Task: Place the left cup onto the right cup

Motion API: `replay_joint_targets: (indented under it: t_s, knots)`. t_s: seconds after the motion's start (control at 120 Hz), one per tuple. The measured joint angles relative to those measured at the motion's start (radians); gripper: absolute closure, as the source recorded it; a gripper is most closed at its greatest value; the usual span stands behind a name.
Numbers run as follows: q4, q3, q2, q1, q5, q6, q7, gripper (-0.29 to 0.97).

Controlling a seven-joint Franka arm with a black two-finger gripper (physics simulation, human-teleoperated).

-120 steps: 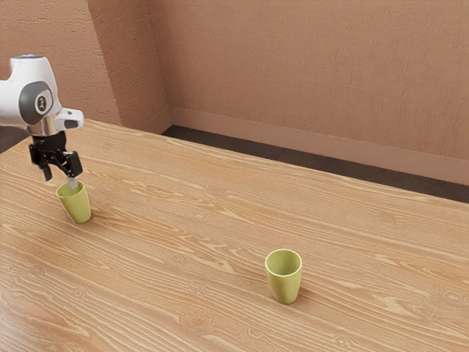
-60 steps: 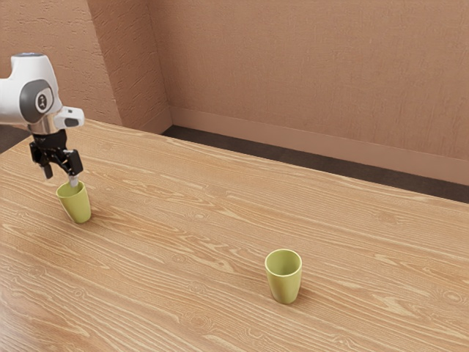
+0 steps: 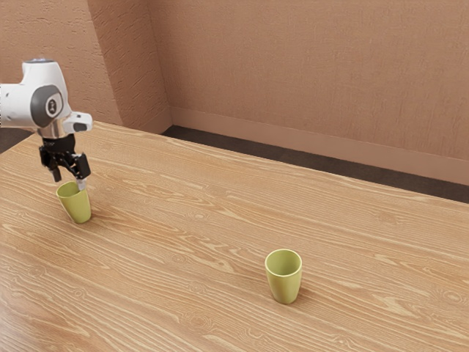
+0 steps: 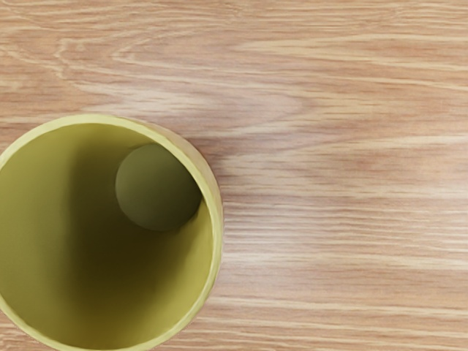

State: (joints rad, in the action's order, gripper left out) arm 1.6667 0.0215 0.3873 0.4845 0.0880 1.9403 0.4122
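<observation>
Two olive-green cups stand upright on the wooden table. The left cup is near the exterior view's left edge, and the right cup is toward the front middle. My gripper hangs just above the left cup's rim, open, with one fingertip close over the cup's far edge. In the wrist view I look straight down into the left cup's mouth, which lies off to one side under my hand, with its round bottom visible.
The table is bare wood between the two cups. Brown walls and a dark floor strip lie beyond the table's far edge.
My hand has shifted a little toward the exterior view's right, staying just above the left cup. Neither cup has moved.
</observation>
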Motion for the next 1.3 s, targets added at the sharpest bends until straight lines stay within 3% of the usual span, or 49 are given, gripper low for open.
replay_joint_targets:
  t_s: [1.3]
  knots:
    - [-0.023, -0.002, 0.082, -0.015, 0.001, 0.033, 0.093, 0.00]
